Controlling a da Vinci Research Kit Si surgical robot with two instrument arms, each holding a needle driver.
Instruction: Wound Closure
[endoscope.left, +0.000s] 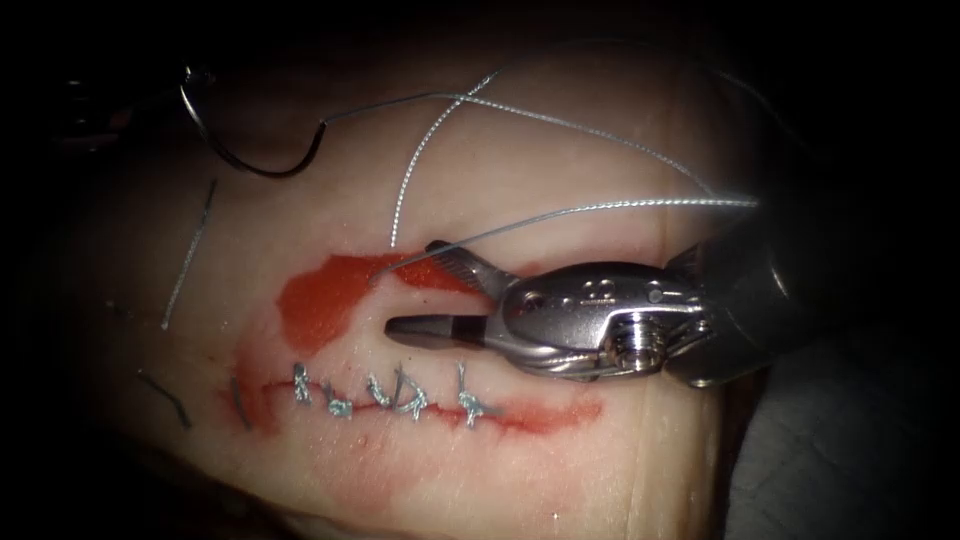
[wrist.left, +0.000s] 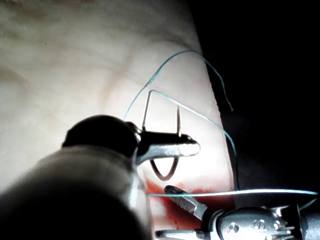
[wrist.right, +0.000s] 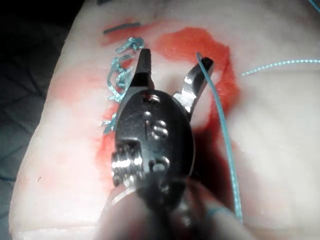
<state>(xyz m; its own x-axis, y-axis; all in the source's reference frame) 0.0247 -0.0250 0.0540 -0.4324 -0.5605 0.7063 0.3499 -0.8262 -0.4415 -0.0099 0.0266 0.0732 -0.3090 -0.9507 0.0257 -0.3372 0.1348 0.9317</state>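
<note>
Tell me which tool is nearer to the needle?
Left. The left tool grips the needle away from the stitches; the right tool, open, is over the red fluid.

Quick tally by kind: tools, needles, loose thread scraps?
Tools: 2. Left claw shut on the needle near one end; right claw open, empty.
Needles: 1, out of the tissue, above the cut's left end.
Loose thread scraps: 3, left of the stitches.
Total: 6.
</note>
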